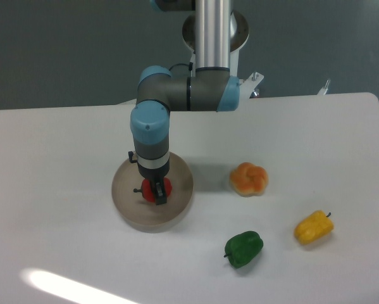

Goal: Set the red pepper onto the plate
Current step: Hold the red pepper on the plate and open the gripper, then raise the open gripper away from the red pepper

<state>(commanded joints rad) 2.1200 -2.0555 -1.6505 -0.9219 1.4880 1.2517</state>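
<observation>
The red pepper (pixel 149 192) sits over the middle of the round beige-grey plate (pixel 129 215), its dark stem pointing left. My gripper (pixel 157 193) comes straight down onto it and its dark fingers are shut on the red pepper, covering part of it. From this camera I cannot tell whether the pepper rests on the plate or hangs just above it.
An orange lobed pepper (pixel 248 179) lies to the right of the plate. A green pepper (pixel 243 248) sits in front of it, and a yellow pepper (pixel 314 228) lies further right. The arm's elbow (pixel 189 88) hangs above the back of the white table (pixel 56 158).
</observation>
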